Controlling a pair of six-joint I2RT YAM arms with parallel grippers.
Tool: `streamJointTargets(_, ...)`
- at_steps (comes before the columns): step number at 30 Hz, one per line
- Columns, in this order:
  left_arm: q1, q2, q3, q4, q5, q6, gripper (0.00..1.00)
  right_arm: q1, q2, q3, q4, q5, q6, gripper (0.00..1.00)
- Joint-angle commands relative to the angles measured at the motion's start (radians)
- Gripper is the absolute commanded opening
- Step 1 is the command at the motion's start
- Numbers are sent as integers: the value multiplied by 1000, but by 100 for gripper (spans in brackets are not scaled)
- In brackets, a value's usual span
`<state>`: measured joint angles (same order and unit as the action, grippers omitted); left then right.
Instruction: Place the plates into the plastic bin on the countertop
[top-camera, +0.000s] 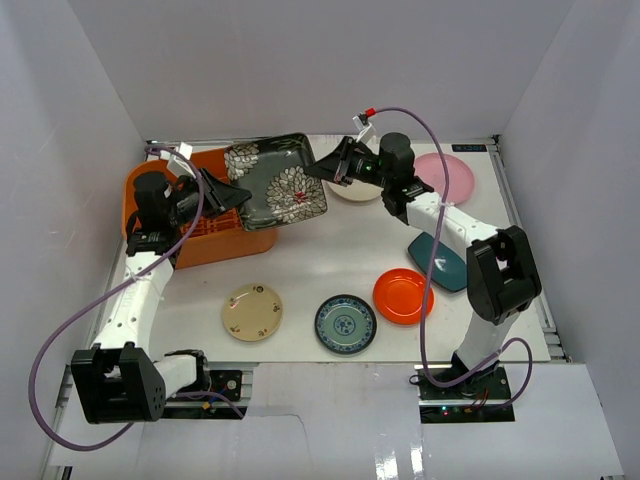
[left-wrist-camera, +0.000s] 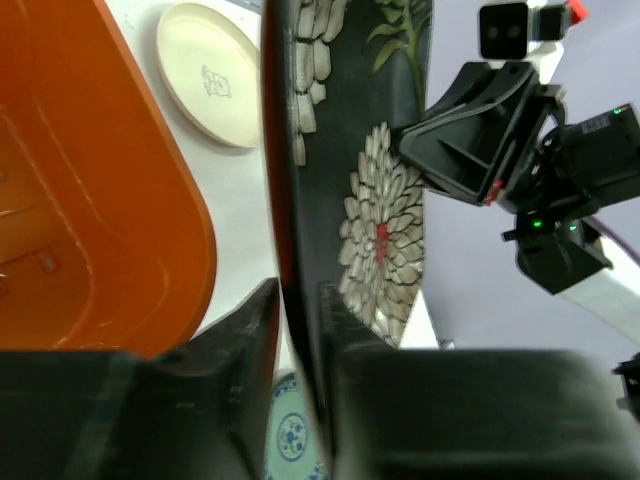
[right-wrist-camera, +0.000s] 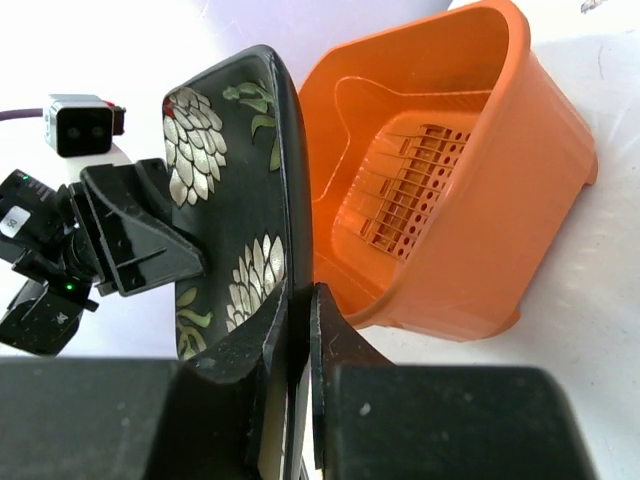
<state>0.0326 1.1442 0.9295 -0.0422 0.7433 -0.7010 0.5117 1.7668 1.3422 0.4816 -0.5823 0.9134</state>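
Observation:
The black floral square plate (top-camera: 275, 180) hangs tilted in the air between my two grippers, beside the orange plastic bin (top-camera: 215, 240) at the back left of the white countertop (top-camera: 330, 260). My left gripper (top-camera: 235, 195) has its fingers pressed on the plate's bin-side rim; in its wrist view the plate (left-wrist-camera: 385, 200) slants across the left gripper (left-wrist-camera: 300, 290). My right gripper (top-camera: 325, 168) is shut on the opposite rim, and its wrist view shows the right gripper (right-wrist-camera: 300, 290) pinching the plate (right-wrist-camera: 240, 200) next to the bin (right-wrist-camera: 450, 200). No plate shows on the bin's ribbed floor.
A cream plate (top-camera: 352, 188) lies partly hidden under the right gripper, with a pink one (top-camera: 450, 175) at the back right. Teal square (top-camera: 440, 262), red-orange (top-camera: 403, 296), blue-patterned (top-camera: 345, 324) and beige (top-camera: 252, 312) plates lie nearer the front. White walls enclose the table.

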Motion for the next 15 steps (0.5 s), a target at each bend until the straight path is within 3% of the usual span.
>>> streamJointTargets(1,0,-11,25,7,-7,29,26,5,-36,15,183,-40,85,8)
streamJointTargets(3,1,-5,32,5,-21,29,14,7,-40,-4,183,-42,87,8)
streamJointTargets(4,0,-3,38,2,-27,26,3,8,-44,-15,183,-44,87,10)
streamJointTargets(5,0,-3,42,1,-36,23,0,8,-49,-24,183,-44,87,15)
streamJointTargets(6,1,-3,46,1,-53,20,0,8,-53,-37,183,-44,82,31)
streamJointTargets(9,7,8,83,10,-73,-8,0,7,-87,-78,167,-44,53,56)
streamJointTargets(10,13,17,98,13,-78,-32,0,5,-111,-99,158,-37,27,69)
streamJointTargets(12,33,28,144,27,-78,-60,0,-2,-142,-118,114,-30,-7,83)
streamJointTargets(15,73,40,204,30,-97,-103,0,-27,-213,-182,85,-27,-67,90)
